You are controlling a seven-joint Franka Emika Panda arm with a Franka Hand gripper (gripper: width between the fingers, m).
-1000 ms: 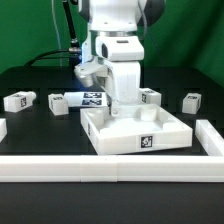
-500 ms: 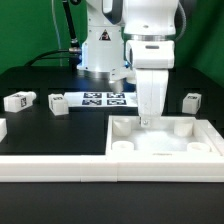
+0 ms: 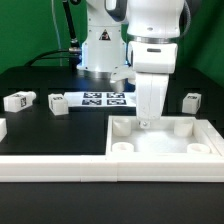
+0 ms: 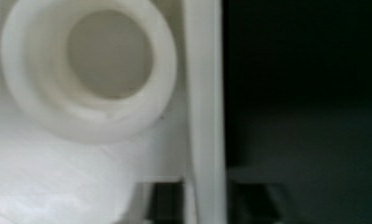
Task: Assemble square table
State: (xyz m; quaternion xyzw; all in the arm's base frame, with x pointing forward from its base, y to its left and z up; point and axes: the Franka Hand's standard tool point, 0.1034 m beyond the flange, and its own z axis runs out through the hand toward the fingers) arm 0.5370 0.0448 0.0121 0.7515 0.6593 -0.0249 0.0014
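Pincer (image 3: 146, 121) is clenched on the thin far rim of the top (image 3: 160, 147) — in the wrist view this rim runs between its two dark fingers (image 4: 165, 205), beside a corner hole (image 4: 98, 55). One second ago the top stood tilted in the middle; now it lies flat at the exterior view's right, against the bar (image 3: 60, 166). It seems placed — next, I think, comes letting go and fetching a leg (image 3: 190, 101).
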